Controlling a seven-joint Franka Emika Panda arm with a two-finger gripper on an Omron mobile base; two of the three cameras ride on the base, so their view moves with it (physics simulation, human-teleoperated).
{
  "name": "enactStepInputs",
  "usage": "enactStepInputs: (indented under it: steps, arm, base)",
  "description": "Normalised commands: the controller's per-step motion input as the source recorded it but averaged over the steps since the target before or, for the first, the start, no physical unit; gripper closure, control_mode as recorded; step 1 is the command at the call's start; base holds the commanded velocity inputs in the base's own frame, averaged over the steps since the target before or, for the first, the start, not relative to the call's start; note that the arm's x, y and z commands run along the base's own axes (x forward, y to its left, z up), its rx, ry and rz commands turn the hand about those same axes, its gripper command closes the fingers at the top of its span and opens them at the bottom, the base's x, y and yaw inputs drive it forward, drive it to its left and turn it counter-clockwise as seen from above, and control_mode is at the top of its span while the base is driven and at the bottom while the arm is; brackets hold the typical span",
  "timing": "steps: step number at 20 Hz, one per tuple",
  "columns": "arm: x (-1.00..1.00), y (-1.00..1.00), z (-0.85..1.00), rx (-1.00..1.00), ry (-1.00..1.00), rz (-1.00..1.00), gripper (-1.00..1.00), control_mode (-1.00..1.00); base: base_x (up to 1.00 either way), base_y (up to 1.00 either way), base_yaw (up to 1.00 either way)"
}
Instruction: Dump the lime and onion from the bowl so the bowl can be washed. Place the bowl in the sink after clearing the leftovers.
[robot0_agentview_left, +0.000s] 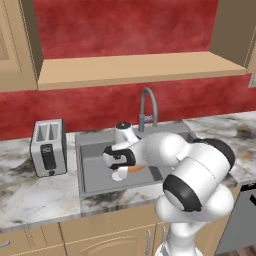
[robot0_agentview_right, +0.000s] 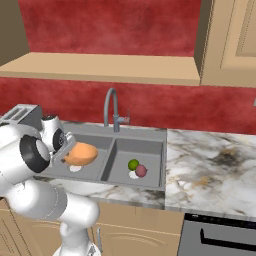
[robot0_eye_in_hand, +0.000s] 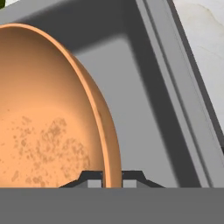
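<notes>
My gripper (robot0_agentview_right: 66, 151) is shut on the rim of the orange-tan bowl (robot0_agentview_right: 81, 153) and holds it tilted above the left basin of the grey sink (robot0_agentview_right: 142, 131). In the hand view the rim of the bowl (robot0_eye_in_hand: 43, 122) passes between the tips of the gripper (robot0_eye_in_hand: 112, 180), and only brown specks show inside. The lime (robot0_agentview_right: 133, 164) and the dark purple-red onion (robot0_agentview_right: 141, 171) lie side by side on the right basin's floor. From the left base view, a sliver of the bowl (robot0_agentview_left: 136, 169) shows under the gripper (robot0_agentview_left: 120, 170), over the sink (robot0_agentview_left: 95, 172).
A silver toaster (robot0_agentview_left: 48, 146) stands on the marble counter left of the sink. The curved grey faucet (robot0_agentview_right: 112, 107) rises behind the divider between the basins. Marble counter (robot0_agentview_right: 210, 160) runs to the right, with a dark appliance front (robot0_agentview_right: 220, 235) below it.
</notes>
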Motion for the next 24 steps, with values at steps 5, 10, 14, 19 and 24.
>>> enactStepInputs:
  steps: [5,10,14,19,24]
  arm:
    - [0.26,0.00,-0.09,-0.01,0.00,-0.03,1.00,-1.00]
    - [0.20,0.00,-0.12,0.00,0.04,-0.01,1.00,-1.00]
    - [0.24,0.00,-0.08,0.00,0.06,-0.02,1.00,-1.00]
    - [0.00,0.00,-0.31,0.00,0.06,0.00,1.00,-1.00]
    - [0.00,0.00,-0.23,0.00,0.03,0.00,1.00,-1.00]
  base:
    - [0.00,0.00,0.00]
    - [0.00,0.00,0.00]
    - [0.00,0.00,0.00]
    - [0.00,0.00,0.00]
    - [0.00,0.00,0.00]
